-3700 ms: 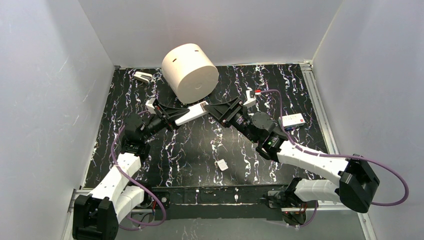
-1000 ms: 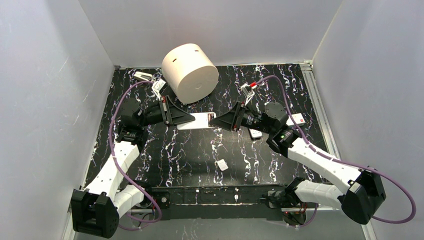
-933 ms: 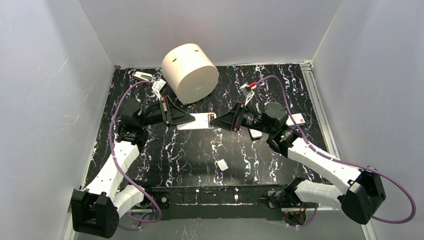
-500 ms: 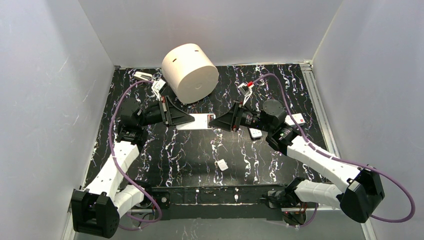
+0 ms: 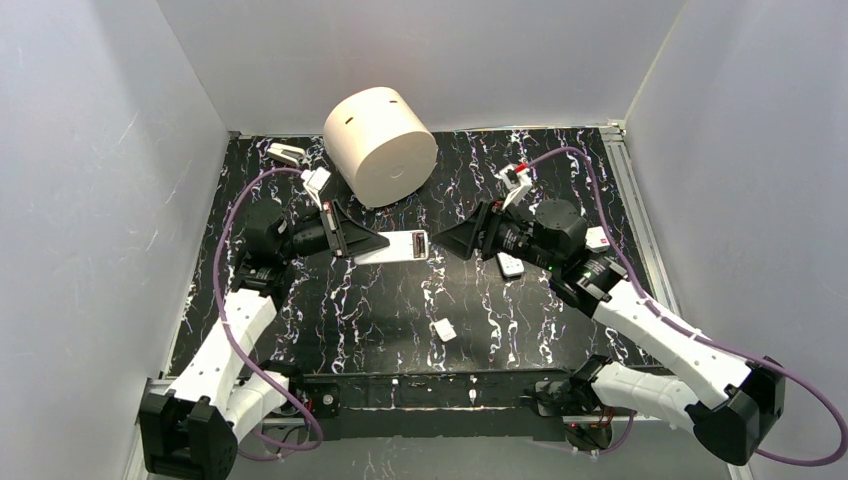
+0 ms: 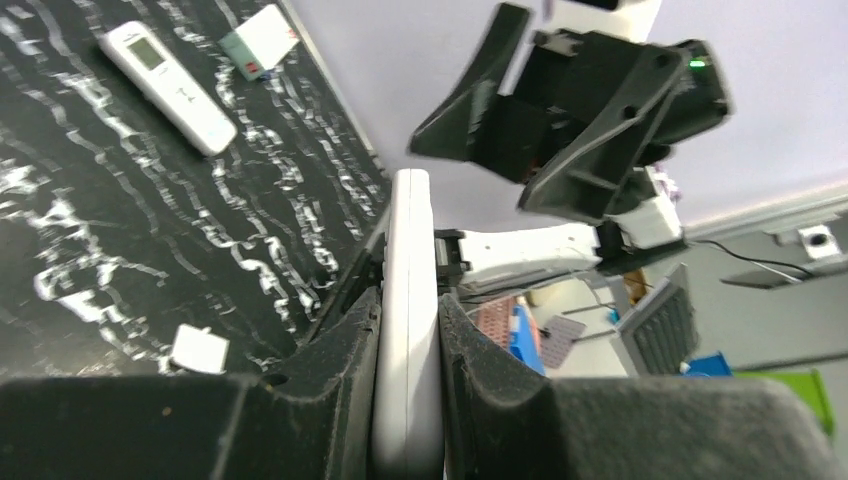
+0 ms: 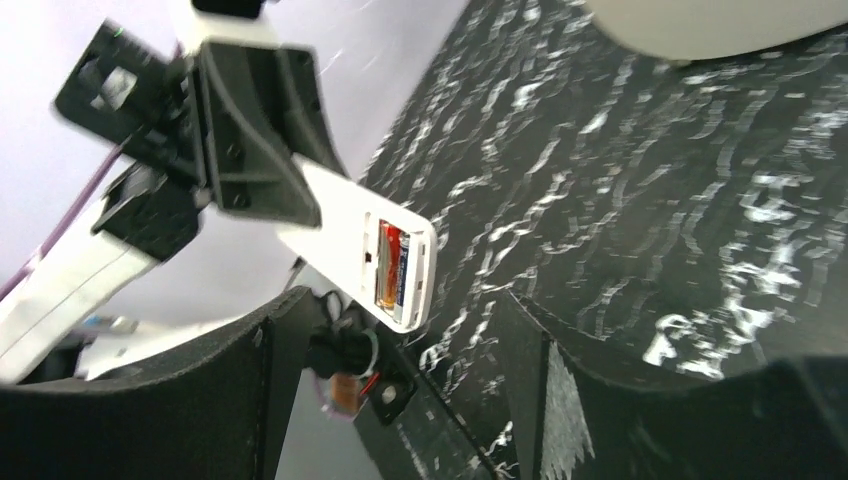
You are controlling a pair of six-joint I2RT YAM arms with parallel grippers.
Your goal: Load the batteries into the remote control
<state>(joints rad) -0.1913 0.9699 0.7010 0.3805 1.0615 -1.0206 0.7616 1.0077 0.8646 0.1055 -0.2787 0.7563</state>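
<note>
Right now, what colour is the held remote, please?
The remote is white; top external view.

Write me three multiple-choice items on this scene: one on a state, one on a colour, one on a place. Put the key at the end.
1. The left claw is:
A. open
B. shut on the remote
C. out of view

2. The big cylinder at the back is:
A. cream
B. blue
C. red

3. The small white cover piece lies:
A. on the cylinder
B. fitted onto the remote
C. on the table, nearer the arm bases than the remote

Key:
1 B: the left wrist view shows it clamped on the remote's two sides.
2 A: the top view shows it pale cream all over.
3 C: the top view shows it loose on the dark marbled surface, apart from both arms.
</note>
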